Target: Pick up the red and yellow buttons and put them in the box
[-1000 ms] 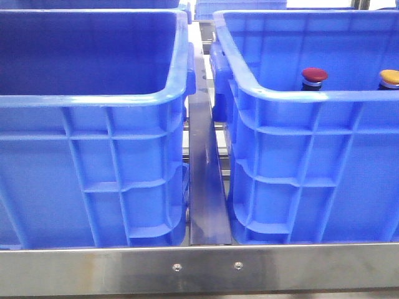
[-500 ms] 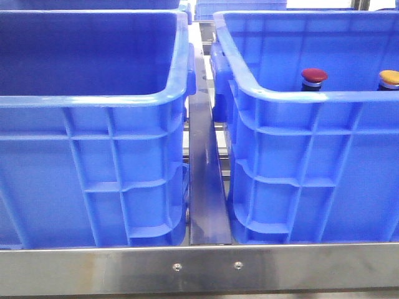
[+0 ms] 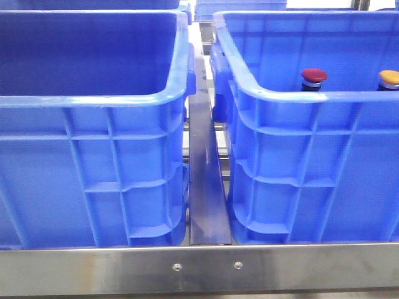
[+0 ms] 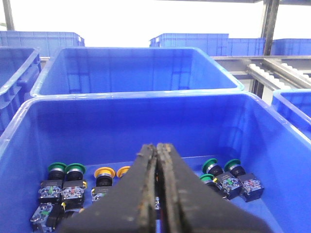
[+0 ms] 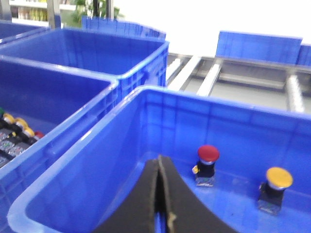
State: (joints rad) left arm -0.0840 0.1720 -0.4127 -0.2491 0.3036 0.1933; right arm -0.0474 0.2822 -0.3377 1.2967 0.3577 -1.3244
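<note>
A red button (image 3: pixel 313 76) and a yellow button (image 3: pixel 389 77) stand upright inside the right blue box (image 3: pixel 312 96), their caps just showing over its front rim. In the right wrist view the red button (image 5: pixel 208 153) and yellow button (image 5: pixel 279 177) rest apart on the floor of the box (image 5: pixel 146 94). My right gripper (image 5: pixel 159 158) hovers over that box, shut and empty, short of the red button. My left gripper (image 4: pixel 157 145) is shut and empty above the other crate. Neither gripper shows in the front view.
The left blue crate (image 3: pixel 93 99) holds several loose buttons, green ones (image 4: pixel 65 170) and yellow ones (image 4: pixel 104 173) among them. An empty blue crate (image 4: pixel 136 92) stands behind it. A metal divider (image 3: pixel 206 187) runs between the two front crates, and a steel rail (image 3: pixel 199 268) crosses the front.
</note>
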